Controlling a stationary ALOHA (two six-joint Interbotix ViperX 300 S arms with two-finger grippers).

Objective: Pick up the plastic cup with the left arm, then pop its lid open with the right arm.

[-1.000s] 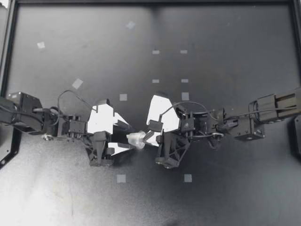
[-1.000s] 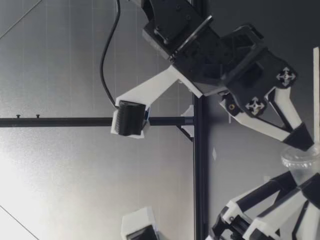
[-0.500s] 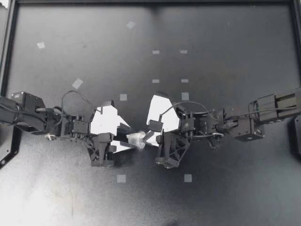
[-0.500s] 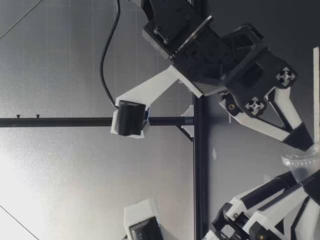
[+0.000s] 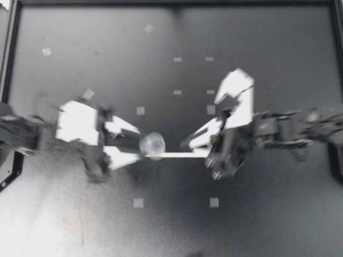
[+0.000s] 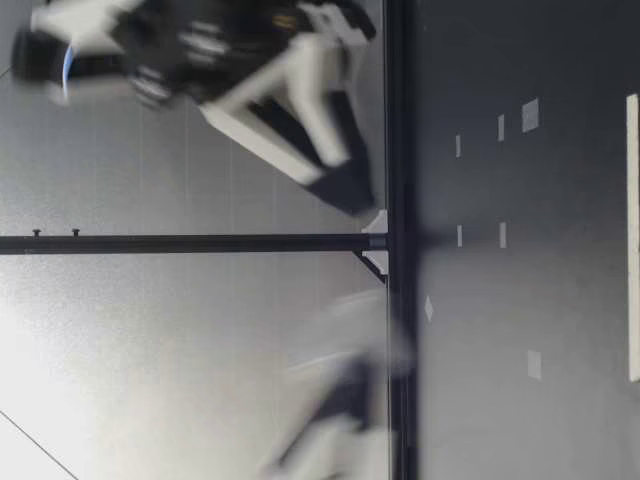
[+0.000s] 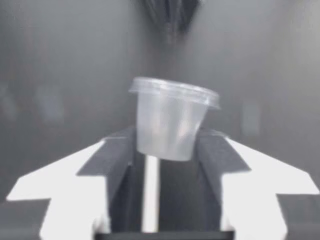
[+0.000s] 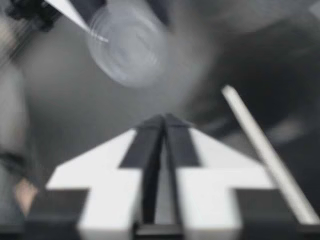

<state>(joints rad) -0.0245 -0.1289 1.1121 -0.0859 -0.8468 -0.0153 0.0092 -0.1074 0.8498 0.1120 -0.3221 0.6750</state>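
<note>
Clamped, left gripper (image 5: 139, 144) on a small clear plastic cup (image 5: 153, 144) — fingers (image 7: 117, 155) pressing its lower wall from two sides, lidded rim pointing away from the wrist. Holds the cup near the middle of the dark table (image 5: 241, 53), seemingly lifted off the surface, though cannot tell how high. Just opposite, right gripper (image 5: 187, 144), near the cup but apart from it, fingers drawn together with nothing between them. Beneath the gap between the two grippers, a thin white strip (image 5: 182, 155) lying on the table, seen beside the closed fingers in the right wrist view. Farther out, pale tape squares (image 5: 138, 203) dotted over the table.

Looks light and thin-walled: likely to dent under a hard squeeze, slick enough to slide out of a loose one, lid liable to pop if the rim gets pinched. Best taken on the side wall below the rim — as held now — with gentle, even pressure.
</note>
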